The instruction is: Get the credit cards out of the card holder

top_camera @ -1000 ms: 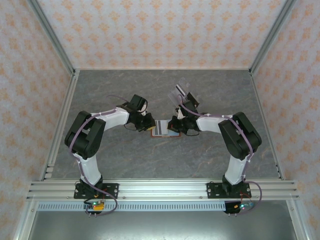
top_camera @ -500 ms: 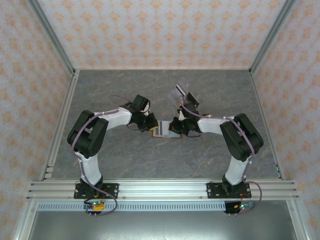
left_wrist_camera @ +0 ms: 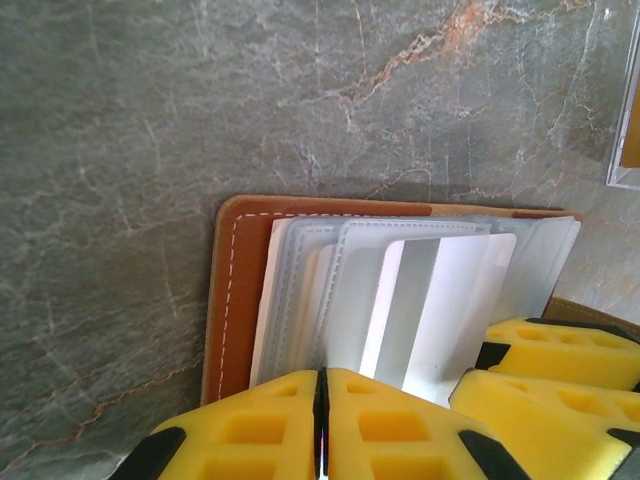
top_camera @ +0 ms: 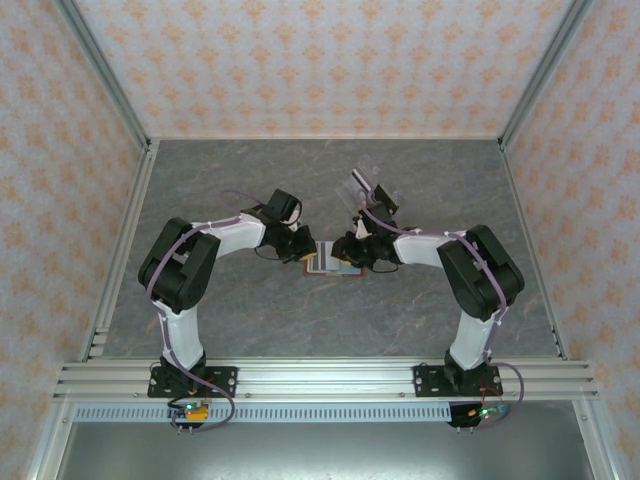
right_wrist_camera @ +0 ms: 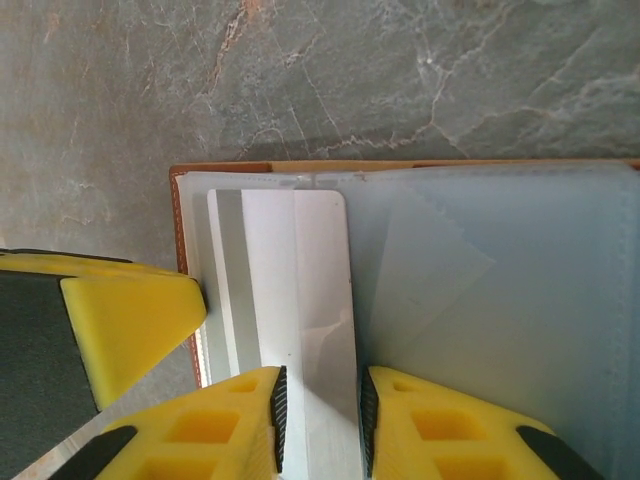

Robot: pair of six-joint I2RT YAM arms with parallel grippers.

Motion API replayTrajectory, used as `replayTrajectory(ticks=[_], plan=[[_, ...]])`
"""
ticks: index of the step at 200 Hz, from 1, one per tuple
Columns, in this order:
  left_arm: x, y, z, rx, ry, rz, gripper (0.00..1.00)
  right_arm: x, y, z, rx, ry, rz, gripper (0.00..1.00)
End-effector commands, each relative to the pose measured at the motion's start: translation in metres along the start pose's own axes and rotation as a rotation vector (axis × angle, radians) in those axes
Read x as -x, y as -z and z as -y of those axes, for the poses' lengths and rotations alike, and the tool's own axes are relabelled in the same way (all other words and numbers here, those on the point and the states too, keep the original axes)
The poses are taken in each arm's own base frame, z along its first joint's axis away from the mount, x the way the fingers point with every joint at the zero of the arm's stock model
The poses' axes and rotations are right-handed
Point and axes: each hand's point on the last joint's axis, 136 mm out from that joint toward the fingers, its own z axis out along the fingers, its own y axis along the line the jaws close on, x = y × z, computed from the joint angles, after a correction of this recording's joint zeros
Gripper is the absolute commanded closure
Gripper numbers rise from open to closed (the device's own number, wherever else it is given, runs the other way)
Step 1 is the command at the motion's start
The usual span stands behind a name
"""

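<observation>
While left gripper [left_wrist_camera: 320, 378] jaws meet over the card holder [left_wrist_camera: 232, 300], right gripper [right_wrist_camera: 320, 385] jaws narrowly straddle 1 white card [right_wrist_camera: 312, 260].

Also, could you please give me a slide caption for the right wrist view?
Right claw poised over a white card in the open card holder.

The left arm [top_camera: 215, 235] and right arm [top_camera: 432, 245] reach inward from the near edge of the table [top_camera: 250, 170], elbows bent, wrists tipped down, nearly meeting at mid-table. The left gripper [top_camera: 303, 249] has its yellow fingers [left_wrist_camera: 250, 425] pressed together, only a hairline seam between them. The right gripper [top_camera: 346, 250] holds its jaws narrowly apart, black pads [right_wrist_camera: 280, 400] facing.
</observation>
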Motion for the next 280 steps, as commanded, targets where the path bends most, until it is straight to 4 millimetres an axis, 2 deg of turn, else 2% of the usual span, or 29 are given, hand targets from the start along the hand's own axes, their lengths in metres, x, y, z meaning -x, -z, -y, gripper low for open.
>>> replayTrajectory(ticks=[1,33,50,101,105,119,138,159,191,203,229,263,280], plan=[[-0.008,-0.011,-0.026,0.101,0.027,-0.033,0.9,0.006,-0.006,-0.001,0.018,-0.007,0.006,0.74],[-0.006,-0.005,-0.032,0.135,0.021,-0.019,0.9,0.01,0.0,0.003,0.012,-0.021,0.028,0.92],[-0.005,-0.001,-0.035,0.149,0.021,-0.011,0.9,0.012,0.006,0.01,-0.011,-0.026,0.045,0.97],[-0.002,0.004,-0.044,0.161,0.031,-0.01,0.89,0.007,0.022,0.023,-0.097,0.012,0.055,0.99],[0.0,0.011,-0.037,0.143,0.02,0.007,0.89,0.007,0.024,0.024,-0.101,0.016,0.058,0.99],[0.002,0.013,-0.035,0.132,0.019,0.01,0.89,0.009,0.029,0.026,-0.115,0.028,0.063,0.99],[0.004,0.016,-0.034,0.131,0.012,0.014,0.89,0.011,0.038,0.017,-0.108,0.08,0.07,0.99],[0.009,0.025,-0.032,0.126,0.003,0.027,0.89,0.013,0.05,-0.001,-0.082,0.16,0.064,1.0],[0.015,0.044,-0.014,0.074,-0.025,0.062,0.85,0.031,0.077,-0.024,-0.112,0.284,0.126,1.0],[0.019,0.055,-0.008,0.065,-0.034,0.09,0.79,0.041,0.088,-0.029,-0.152,0.33,0.162,1.0],[0.029,0.081,-0.006,0.073,-0.034,0.157,0.6,0.069,0.114,-0.037,-0.278,0.43,0.251,1.0],[0.039,0.116,-0.025,0.16,-0.025,0.253,0.34,0.101,0.14,-0.049,-0.424,0.57,0.314,1.0],[0.043,0.134,-0.037,0.235,-0.038,0.318,0.23,0.113,0.144,-0.054,-0.468,0.63,0.31,1.0]])
